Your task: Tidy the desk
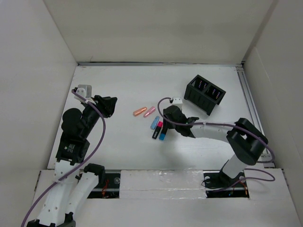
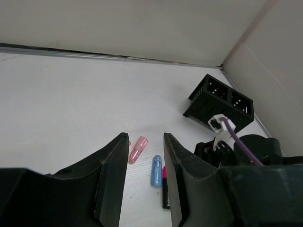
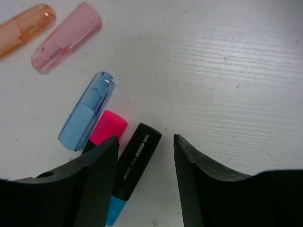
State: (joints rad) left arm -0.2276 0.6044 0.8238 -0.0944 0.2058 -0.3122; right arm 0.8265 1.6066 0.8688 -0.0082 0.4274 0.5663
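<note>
Underneath everything, the matte-white bench (image 1: 142, 80), roughly square, boxed in by upright white wall panels (image 1: 156, 28) on the far, left and right sides, with a thin metal rail (image 1: 249, 101) along its right edge. Rising from the near edge, the left arm (image 1: 75, 137) folded up over the near-left part, and the right arm (image 1: 222, 132) stretched low and leftward toward the middle.

Toward the far right, set at a slant and well apart from the small items, a black organizer (image 1: 205, 94) with two compartments side by side.

Held above the bench, the left hand (image 2: 145, 139), jaws parted to a moderate gap, nothing between them, pointed toward the cluster in the middle. Low over the markers, the right hand (image 3: 144, 142), jaws spread fairly wide, gripping nothing; in the gap, the black end of one marker.

Near the bench's middle, two markers lying side by side with a small gap between them: a blue-ended black marker (image 3: 135, 161) and a pink-tipped marker (image 3: 108, 128), the latter partly hidden under one finger (image 3: 90, 179). Right against the pink tip, a translucent blue cap (image 3: 86, 111). A little farther off, close together, a pink cap (image 3: 66, 38) and an orange cap (image 3: 23, 29); whether touching, unclear.
</note>
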